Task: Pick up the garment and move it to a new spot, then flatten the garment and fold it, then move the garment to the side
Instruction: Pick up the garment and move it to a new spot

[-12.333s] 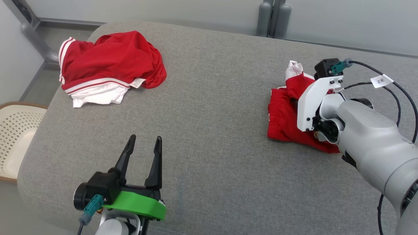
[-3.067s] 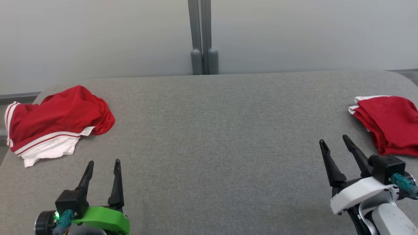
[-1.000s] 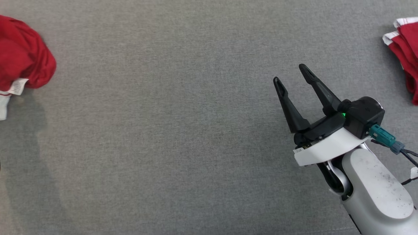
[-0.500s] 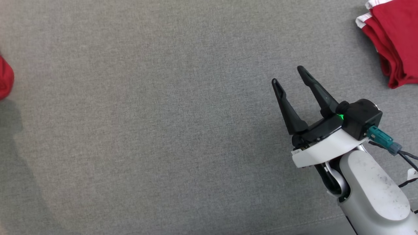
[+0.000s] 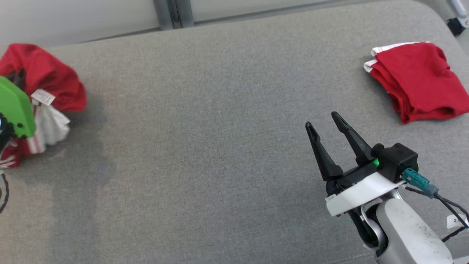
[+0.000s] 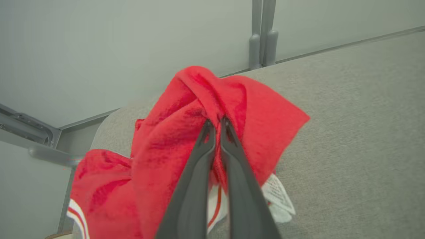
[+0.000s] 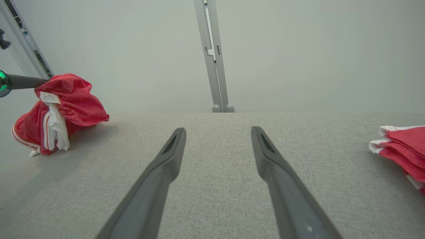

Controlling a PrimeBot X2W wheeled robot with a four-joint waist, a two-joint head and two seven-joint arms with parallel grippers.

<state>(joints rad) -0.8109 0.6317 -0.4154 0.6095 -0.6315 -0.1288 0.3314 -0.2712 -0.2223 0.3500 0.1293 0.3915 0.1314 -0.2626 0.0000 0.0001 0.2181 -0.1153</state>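
At your ten o'clock in the head view, the crumpled garment [image 5: 47, 77] is bunched up at the left end of the grey cushion [image 5: 205, 128], with its white label [image 5: 43, 97] showing. Your left gripper [image 6: 217, 121] has its fingers pinched together on a fold of the red cloth, which rises to a peak around the tips. At four o'clock your right gripper [image 5: 322, 119] hovers over bare cushion, fingers spread, holding nothing. At two o'clock a folded red garment [image 5: 417, 80] lies flat.
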